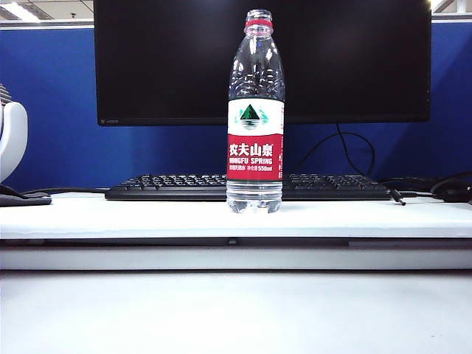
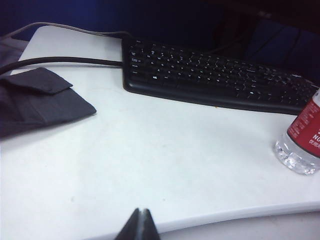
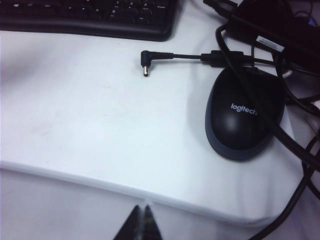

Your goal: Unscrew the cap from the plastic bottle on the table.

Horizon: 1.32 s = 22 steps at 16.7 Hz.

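The plastic bottle stands upright in the middle of the table, in front of the keyboard. Its top shows a clear threaded neck above a thin red neck ring; the cap is out of view. In the left wrist view the bottle's base shows at the picture's edge, far from my left gripper, which is shut and empty over the table's front edge. My right gripper is nearly shut, just off the table's front edge near the mouse. Neither gripper shows in the exterior view.
A black keyboard lies behind the bottle, with a dark monitor behind it. On the right are a black Logitech mouse, a loose power plug and tangled cables. A dark folded pouch lies at the left.
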Tool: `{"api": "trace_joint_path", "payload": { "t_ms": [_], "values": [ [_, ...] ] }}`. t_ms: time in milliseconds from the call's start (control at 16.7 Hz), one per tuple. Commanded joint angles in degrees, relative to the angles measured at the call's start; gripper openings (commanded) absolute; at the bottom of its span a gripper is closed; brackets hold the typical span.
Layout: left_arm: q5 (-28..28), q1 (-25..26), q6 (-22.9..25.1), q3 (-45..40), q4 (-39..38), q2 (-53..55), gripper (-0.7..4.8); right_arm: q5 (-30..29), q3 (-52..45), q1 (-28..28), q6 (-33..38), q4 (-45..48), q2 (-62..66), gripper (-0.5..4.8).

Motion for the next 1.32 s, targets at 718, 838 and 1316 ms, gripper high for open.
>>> {"api": "trace_joint_path", "payload": {
  "t_ms": [718,838,1316],
  "values": [
    [-6.29,8.81,6.01,-6.21,17.42,-0.13,-0.05,0.15,0.07,0.04,0.26,0.57,-0.09,-0.01],
    [-6.23,11.02,5.99,-6.21,17.31,-0.13,-0.05,0.13,0.07,0.07,0.26,0.57,-0.09,-0.01],
    [-6.08,12.00,6.14,-6.21,14.99,-0.13,-0.05,0.15,0.07,0.04,0.26,0.57,-0.09,-0.01]
  ]
}}
